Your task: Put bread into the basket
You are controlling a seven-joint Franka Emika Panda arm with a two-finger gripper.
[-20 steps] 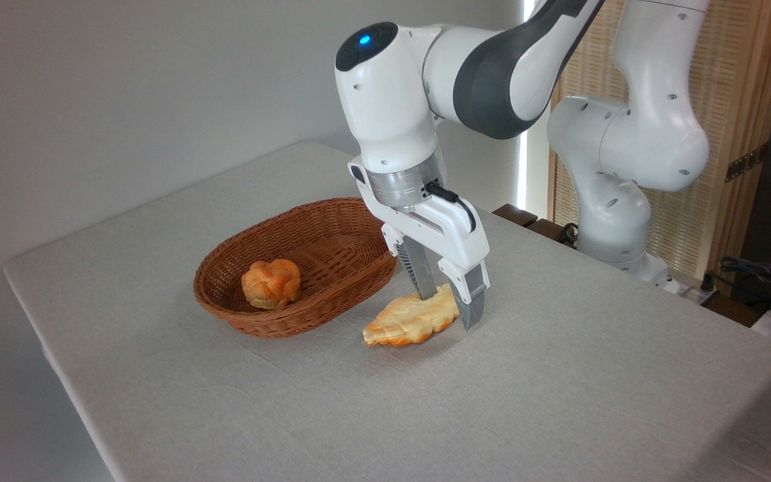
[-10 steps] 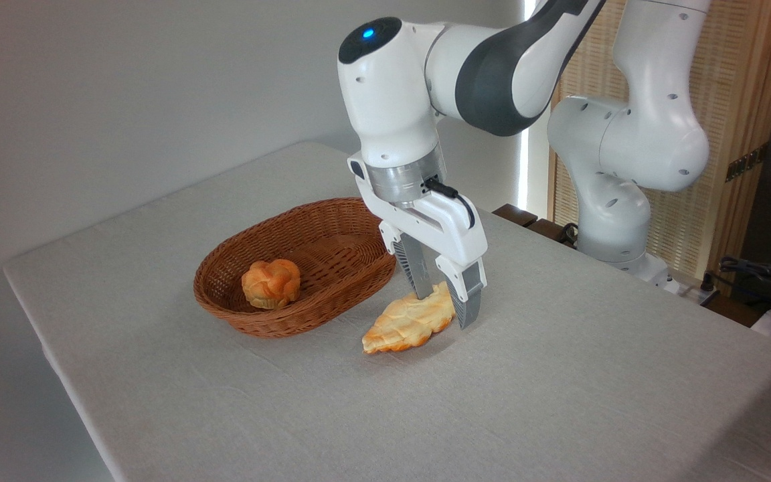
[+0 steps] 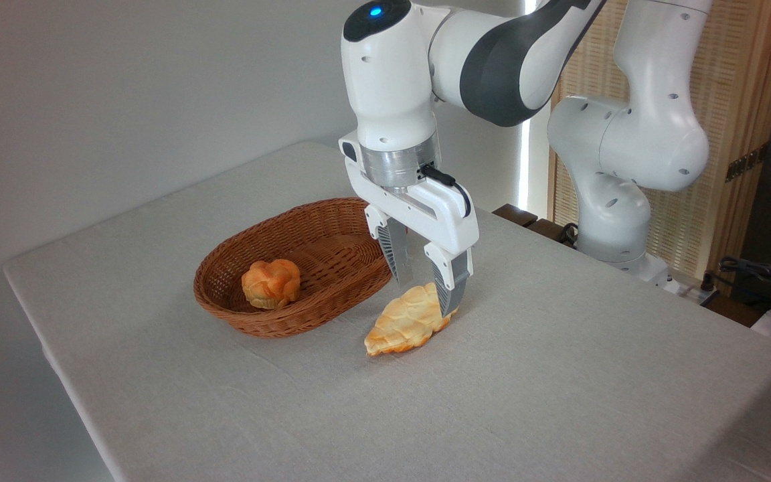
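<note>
The bread (image 3: 407, 318) lies with its far end at the open gripper (image 3: 423, 291), its near tip resting at the basket's (image 3: 272, 321) four o'clock (light, soft, easily crushed).

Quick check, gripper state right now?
Gripper: open at the bread's far end, loaf lying on the table beside the basket.

arm (image 3: 425, 60): white shells, grey joints | blue light | black cable
</note>
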